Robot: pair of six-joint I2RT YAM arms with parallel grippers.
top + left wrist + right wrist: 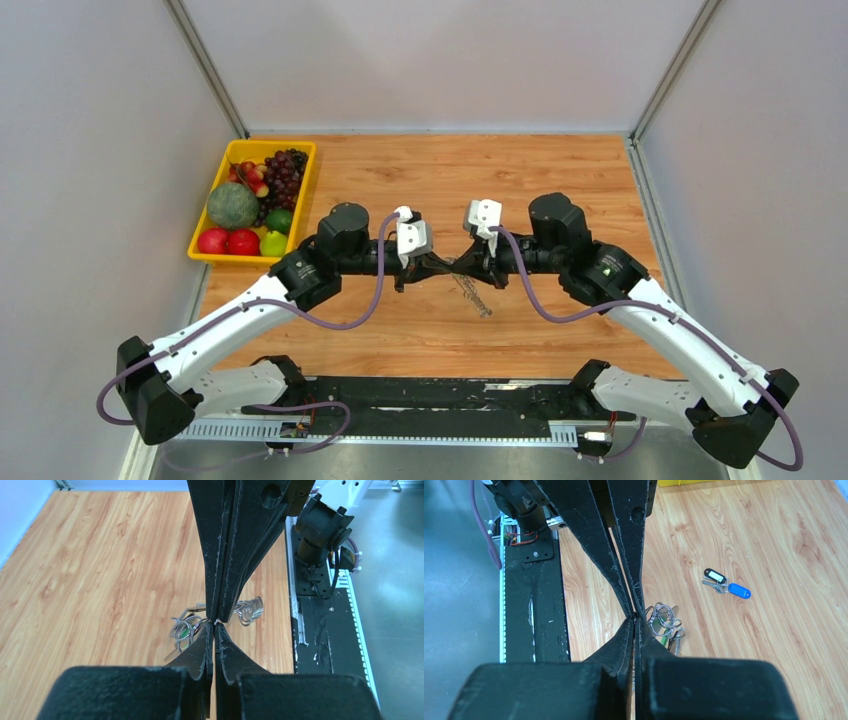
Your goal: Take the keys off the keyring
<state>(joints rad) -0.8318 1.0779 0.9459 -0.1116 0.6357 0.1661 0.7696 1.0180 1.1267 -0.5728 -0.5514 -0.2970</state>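
Observation:
My left gripper and right gripper meet tip to tip above the table's middle. Both are shut. The keyring, silvery wire loops with a small green tag, hangs right at the touching tips. A bit of wire shows between the left gripper's tips. More loops lie on the other side. In the right wrist view the loops sit just right of my right gripper. A blue-headed key and a black-and-white key lie together on the wood, apart from the keyring.
A yellow tray of fruit stands at the table's back left. The wooden table has grey walls on three sides. The black base plate runs along the near edge.

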